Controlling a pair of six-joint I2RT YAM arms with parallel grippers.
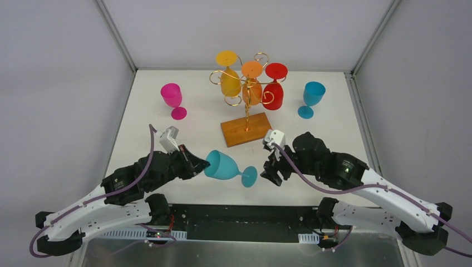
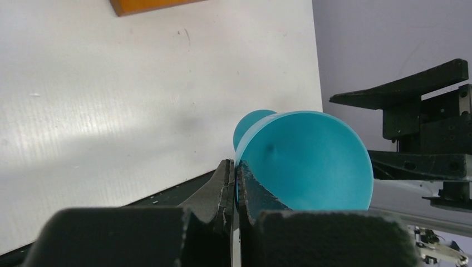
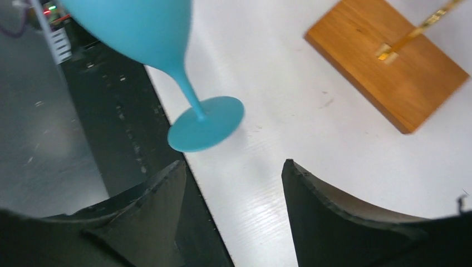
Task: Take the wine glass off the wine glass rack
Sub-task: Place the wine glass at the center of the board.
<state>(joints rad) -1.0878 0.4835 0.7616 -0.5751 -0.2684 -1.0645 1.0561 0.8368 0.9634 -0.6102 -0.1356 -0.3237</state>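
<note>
Near the counter's near edge, the left fingers clamp the rim of the wine glass, already off the rack but not set down; the right fingers stand apart.

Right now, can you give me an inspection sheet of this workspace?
Surface: white table, faint scuffs.
Job's things: wine glass rack upright, with yellow glass, orange glass and red glass hanging on it; teal glass off it, tilted; pink glass and blue glass standing on the table.
Clutter: nothing seen.
Grippers: left gripper shut on the teal glass's rim; right gripper open, apart from its foot.
Cables: purple cable along each arm.
Surroundings: grey walls.
</note>
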